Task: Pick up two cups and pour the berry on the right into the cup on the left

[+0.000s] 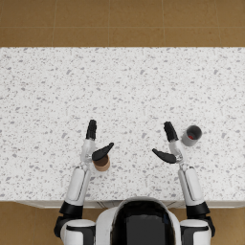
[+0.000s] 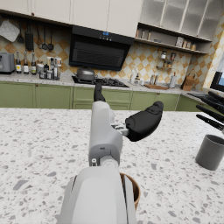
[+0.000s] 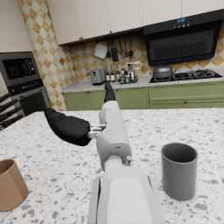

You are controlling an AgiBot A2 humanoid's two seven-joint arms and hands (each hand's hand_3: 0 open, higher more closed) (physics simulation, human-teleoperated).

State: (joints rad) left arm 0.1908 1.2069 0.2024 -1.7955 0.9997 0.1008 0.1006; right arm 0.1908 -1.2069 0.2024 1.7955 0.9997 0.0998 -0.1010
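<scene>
Brown cup (image 1: pixel 101 164) and upright grey cup (image 1: pixel 191 135) stand well apart.

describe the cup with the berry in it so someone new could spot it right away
On the white speckled stone counter there are two cups standing near the robot's hands. Look just outside the robot's right hand: the dark grey cylindrical cup stands there upright. Unlike the brown cup under the left hand, it is grey with something red inside.
</scene>
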